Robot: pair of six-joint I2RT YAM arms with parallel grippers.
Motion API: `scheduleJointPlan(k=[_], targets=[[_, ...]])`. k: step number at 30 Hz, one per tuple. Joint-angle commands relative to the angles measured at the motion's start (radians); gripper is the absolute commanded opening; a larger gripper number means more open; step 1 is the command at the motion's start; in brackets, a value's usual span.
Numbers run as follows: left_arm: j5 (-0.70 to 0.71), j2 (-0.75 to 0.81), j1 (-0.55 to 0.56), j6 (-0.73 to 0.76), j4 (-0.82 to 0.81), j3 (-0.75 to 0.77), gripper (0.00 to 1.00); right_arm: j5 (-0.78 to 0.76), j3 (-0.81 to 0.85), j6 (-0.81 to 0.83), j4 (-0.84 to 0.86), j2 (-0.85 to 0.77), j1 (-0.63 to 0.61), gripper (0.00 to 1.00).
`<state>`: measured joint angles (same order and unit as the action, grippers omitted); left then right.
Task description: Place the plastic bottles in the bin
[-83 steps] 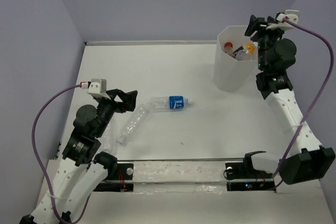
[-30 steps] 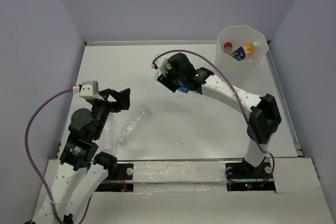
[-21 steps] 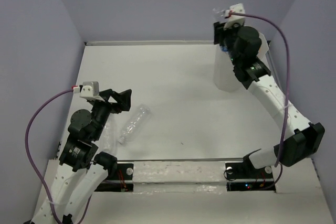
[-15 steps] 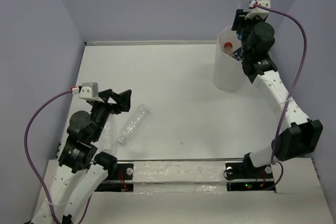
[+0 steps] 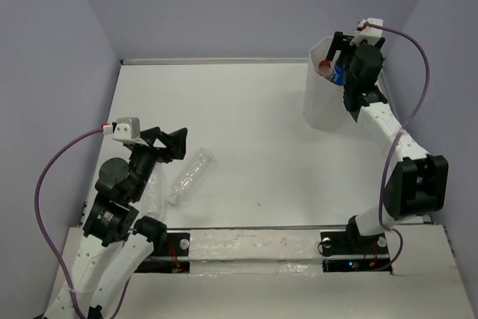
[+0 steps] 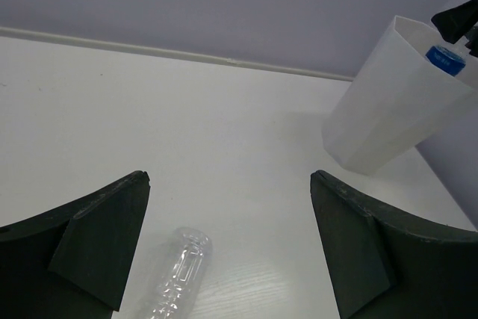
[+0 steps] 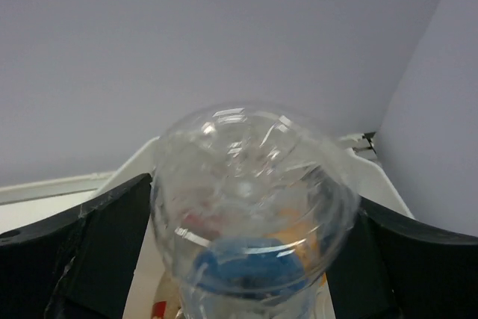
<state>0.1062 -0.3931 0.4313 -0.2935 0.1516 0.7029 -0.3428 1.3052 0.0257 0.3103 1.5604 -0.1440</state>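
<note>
The bin, tall, white and translucent, stands at the back right. My right gripper hangs over its mouth with the jaws wide apart. A clear bottle with a blue label points neck down into the bin between the fingers. In the right wrist view its clear base fills the gap and I see no pad pressing it. A red-labelled bottle lies inside. One clear unlabelled bottle lies on the table just ahead of my open left gripper, also low in the left wrist view.
A second faint clear bottle shape lies against the left arm. The bin shows at the right of the left wrist view. Grey walls close the table at the back and sides.
The right arm carried the blue-label bottle from the table's middle up to the bin mouth, and its jaws have spread wide. The left arm and the clear bottle have stayed put.
</note>
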Motion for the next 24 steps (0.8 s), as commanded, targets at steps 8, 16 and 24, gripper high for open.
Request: scheduleJointPlan(k=[8,16,24], targets=[[-0.002,0.002,0.004,0.005,-0.037,0.032,0.99,0.094,-0.087,-0.206,-0.041,-0.321,-0.005,0.89],[0.024,0.002,-0.011,0.004,-0.034,0.035,0.99,0.175,-0.230,-0.386,-0.172,-0.389,-0.386,0.92],[0.027,0.005,-0.016,0.004,-0.032,0.037,0.99,0.151,-0.310,-0.622,-0.097,-0.169,-0.690,0.99]])
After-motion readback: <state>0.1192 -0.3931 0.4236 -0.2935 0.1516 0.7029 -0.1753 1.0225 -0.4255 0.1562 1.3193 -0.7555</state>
